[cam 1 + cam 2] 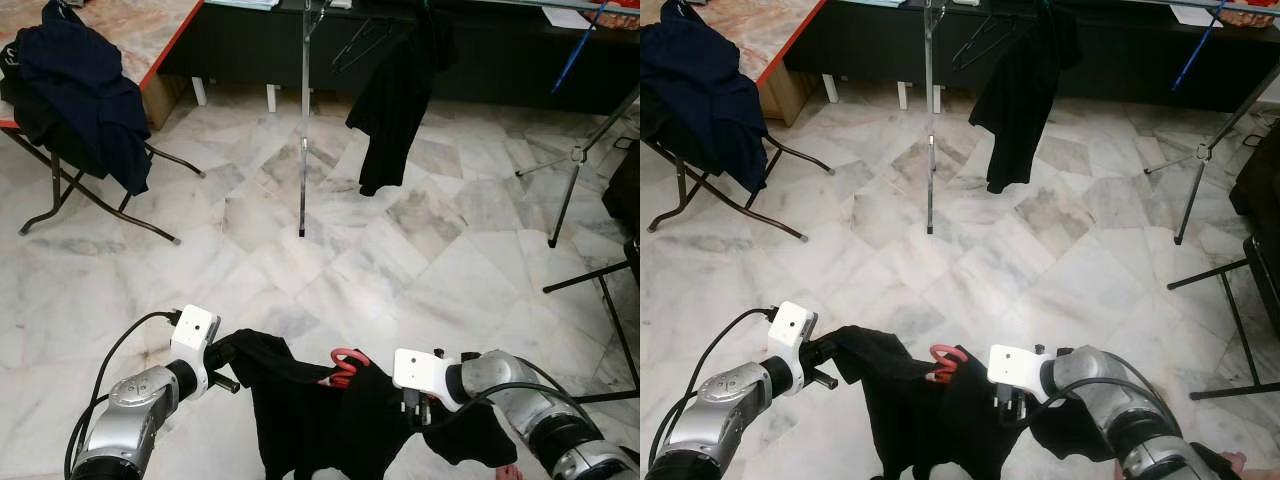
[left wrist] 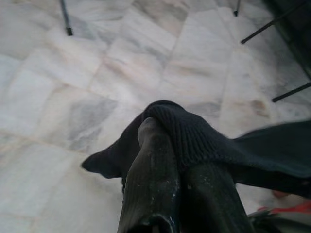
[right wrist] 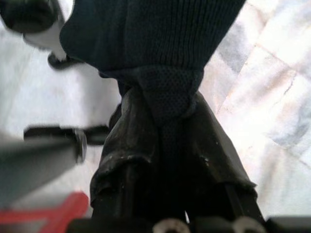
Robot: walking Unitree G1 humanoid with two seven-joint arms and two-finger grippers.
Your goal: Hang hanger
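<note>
Left wrist view: left claw (image 2: 170,160) apparently clamped on black garment (image 1: 300,400).

The black ribbed knit garment (image 1: 300,410) looks matt and soft; the red hanger hook (image 1: 345,365) shiny plastic. The pale veined marble floor (image 1: 400,250) gleams smooth. The thin rack pole (image 1: 304,120) is polished metal.

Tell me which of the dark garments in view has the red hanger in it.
The black knit garment held between the left gripper and right gripper; its red hanger pokes out on top. The black garment on the rack and the navy one on the folding chair show none.
</note>
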